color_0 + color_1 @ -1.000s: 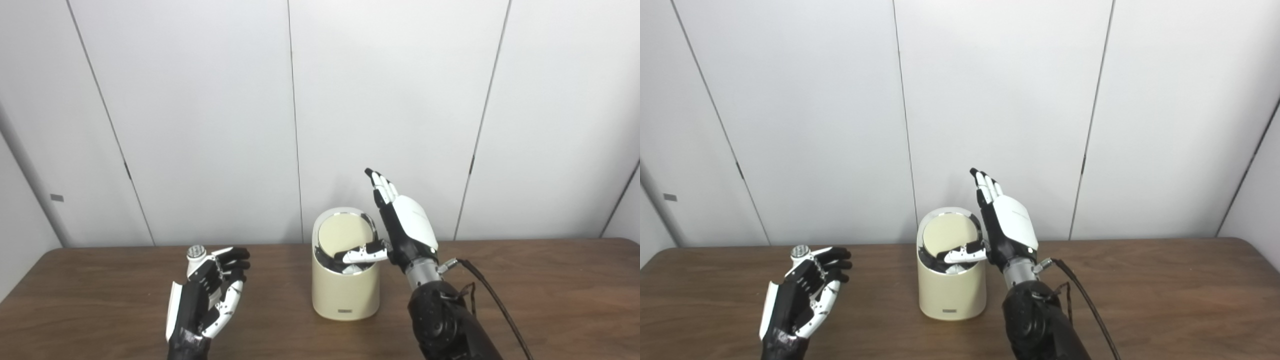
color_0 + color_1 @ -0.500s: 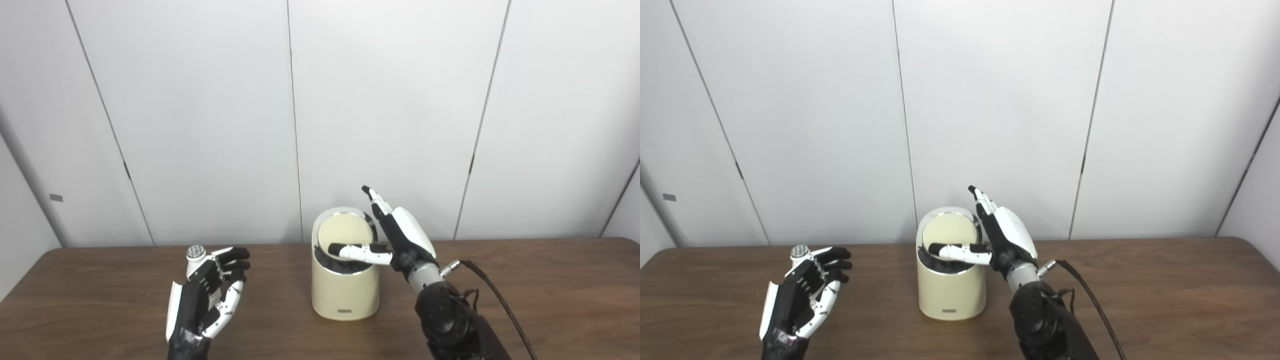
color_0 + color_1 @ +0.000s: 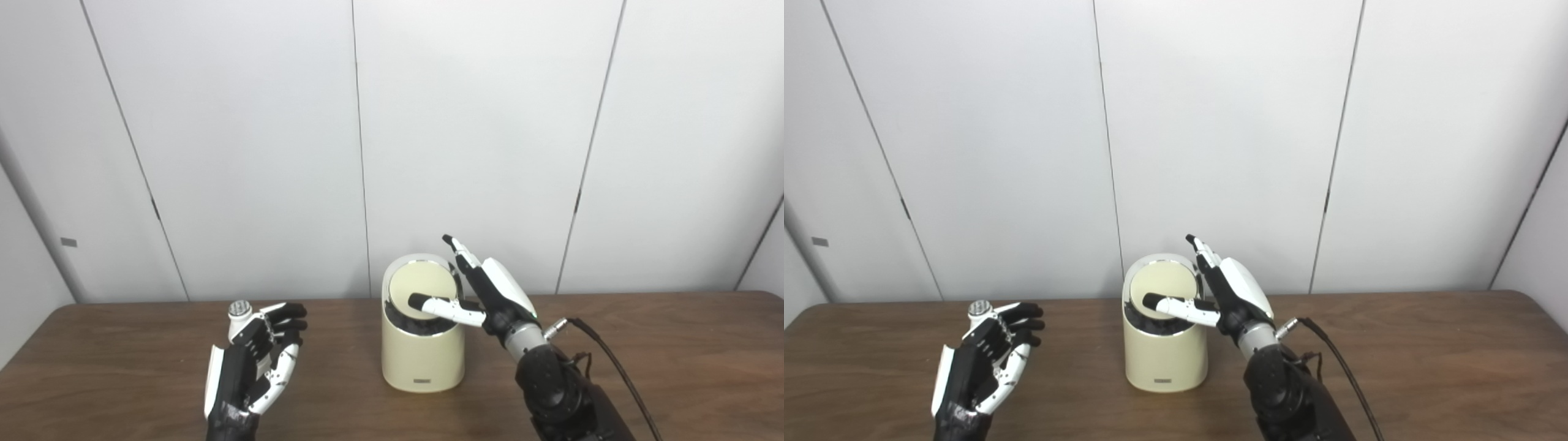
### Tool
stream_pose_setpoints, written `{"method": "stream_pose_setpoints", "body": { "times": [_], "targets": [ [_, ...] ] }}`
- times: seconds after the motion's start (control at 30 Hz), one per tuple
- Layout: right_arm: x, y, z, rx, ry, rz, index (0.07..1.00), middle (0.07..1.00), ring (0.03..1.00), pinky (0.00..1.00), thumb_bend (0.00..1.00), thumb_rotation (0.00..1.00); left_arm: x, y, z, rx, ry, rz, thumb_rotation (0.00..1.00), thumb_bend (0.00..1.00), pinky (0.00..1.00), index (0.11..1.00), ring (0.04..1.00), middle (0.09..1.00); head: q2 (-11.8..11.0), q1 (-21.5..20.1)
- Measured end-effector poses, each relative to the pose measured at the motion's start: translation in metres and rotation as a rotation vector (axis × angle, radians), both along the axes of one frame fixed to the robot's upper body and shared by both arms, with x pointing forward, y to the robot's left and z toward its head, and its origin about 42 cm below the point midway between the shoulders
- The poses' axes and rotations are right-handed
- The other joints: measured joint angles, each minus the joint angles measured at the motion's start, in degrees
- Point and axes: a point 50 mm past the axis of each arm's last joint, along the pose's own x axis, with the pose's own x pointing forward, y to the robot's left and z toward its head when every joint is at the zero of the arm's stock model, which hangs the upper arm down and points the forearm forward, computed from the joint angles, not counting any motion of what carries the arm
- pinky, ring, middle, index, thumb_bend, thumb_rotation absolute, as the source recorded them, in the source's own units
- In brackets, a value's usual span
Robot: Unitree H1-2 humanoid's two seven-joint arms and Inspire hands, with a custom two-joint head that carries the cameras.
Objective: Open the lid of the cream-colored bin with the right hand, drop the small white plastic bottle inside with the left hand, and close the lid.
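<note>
Fingers (image 3: 458, 251) of the right hand (image 3: 493, 294) were spread and held nothing; they pointed up beside the back rim of the bin (image 3: 422, 355), and the thumb (image 3: 438, 306) reached sideways over the opening, lying against the raised lid (image 3: 422, 285). The lid stood tilted up at the back, and a dark gap showed under its front edge, so I judged that the bin was at least partly open. Whether the thumb pushed the lid or only touched it, I could not tell.

On the other side, the fingers of the left hand (image 3: 254, 361) were curled around the small white bottle (image 3: 239, 313), whose ribbed cap stuck out above them. This hand was held above the tabletop (image 3: 674, 343), well apart from the bin and to its left.

As I judged it, the step in hand was the opening of the lid, and the bottle was not yet dropped. The next move called for the right hand to keep the lid up, while the left hand lifted the bottle, carried it over the dark opening and released it there. The gap looked narrow, so the bottle could hit the rim.
</note>
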Motion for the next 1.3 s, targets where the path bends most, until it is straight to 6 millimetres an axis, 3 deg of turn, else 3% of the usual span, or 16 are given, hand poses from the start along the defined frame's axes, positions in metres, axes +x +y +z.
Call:
{"method": "stream_pose_setpoints", "body": {
  "times": [0.23,0.3,0.77,0.83,1.07,1.3],
  "targets": [
    [0.001,-0.002,0.0,-0.01,-0.02,-0.057,1.0,1.0,1.0,0.96,0.89,0.68,0.0,0.0,0.0,-0.008,0.0,-0.002,0.26,0.24,0.55,0.674,0.651,0.692,0.1,0.0],
    [0.002,-0.002,-0.001,-0.021,-0.027,-0.076,1.0,1.0,1.0,0.99,0.87,0.66,0.0,-0.001,0.0,-0.008,0.0,-0.001,0.26,0.24,0.55,0.674,0.652,0.692,0.0,0.0],
    [0.012,0.004,0.0,-0.022,-0.016,-0.11,1.0,1.0,1.0,0.98,0.84,0.6,0.0,-0.002,0.0,-0.007,0.0,-0.001,0.25,0.24,0.55,0.673,0.65,0.691,0.3,0.3],
    [0.012,0.006,0.001,-0.018,-0.017,-0.114,1.0,1.0,1.0,0.97,0.84,0.56,0.0,-0.002,0.0,-0.008,0.0,-0.001,0.25,0.24,0.55,0.673,0.65,0.692,0.2,0.3],
    [0.012,0.007,0.004,-0.001,-0.037,-0.126,1.0,1.0,1.0,0.97,0.83,0.27,0.0,-0.002,0.0,-0.009,0.0,-0.001,0.26,0.24,0.56,0.672,0.65,0.69,0.4,0.1],
    [0.01,0.012,0.014,0.025,-0.09,-0.104,1.0,1.0,1.0,0.95,0.89,0.1,0.0,-0.001,0.0,-0.009,0.0,-0.001,0.26,0.24,0.55,0.673,0.649,0.691,0.5,0.1]
  ]
}}
